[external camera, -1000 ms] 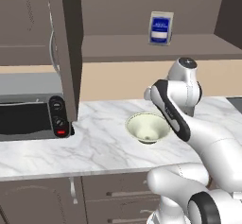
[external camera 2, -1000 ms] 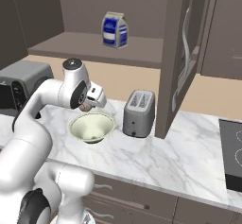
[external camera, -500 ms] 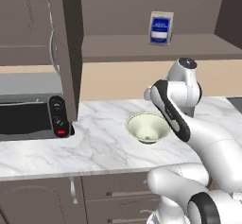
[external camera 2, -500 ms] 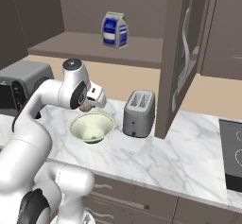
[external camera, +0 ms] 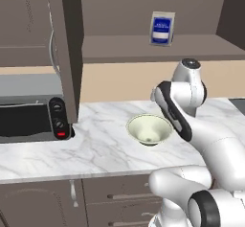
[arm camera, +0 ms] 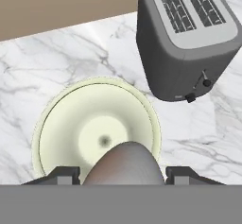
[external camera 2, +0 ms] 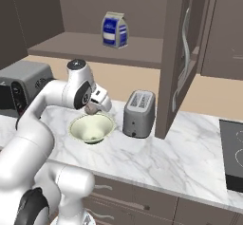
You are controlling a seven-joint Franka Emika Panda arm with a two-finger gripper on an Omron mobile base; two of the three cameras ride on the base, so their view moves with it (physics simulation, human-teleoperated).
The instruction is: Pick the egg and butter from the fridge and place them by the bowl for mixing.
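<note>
So the gripper (arm camera: 124, 170) is clamped on the egg (arm camera: 124, 167), hanging right over the bowl (external camera 2: 91, 127), which sits mid-surface (external camera 2: 156, 155) between the front and back edges. Going by that, I'd say the egg half of the job is nearly done; it just needs setting down in the bowl. No butter anywhere on the surface, so that fetch looks like it's left to do. Just past the bowl is the toaster (external camera 2: 139, 113), and over at the left end a microwave (external camera: 31, 120). Up on the shelf (external camera 2: 90, 48) at the back sits a blue-and-white carton (external camera 2: 115, 30); its label is too blurry to read.
</note>
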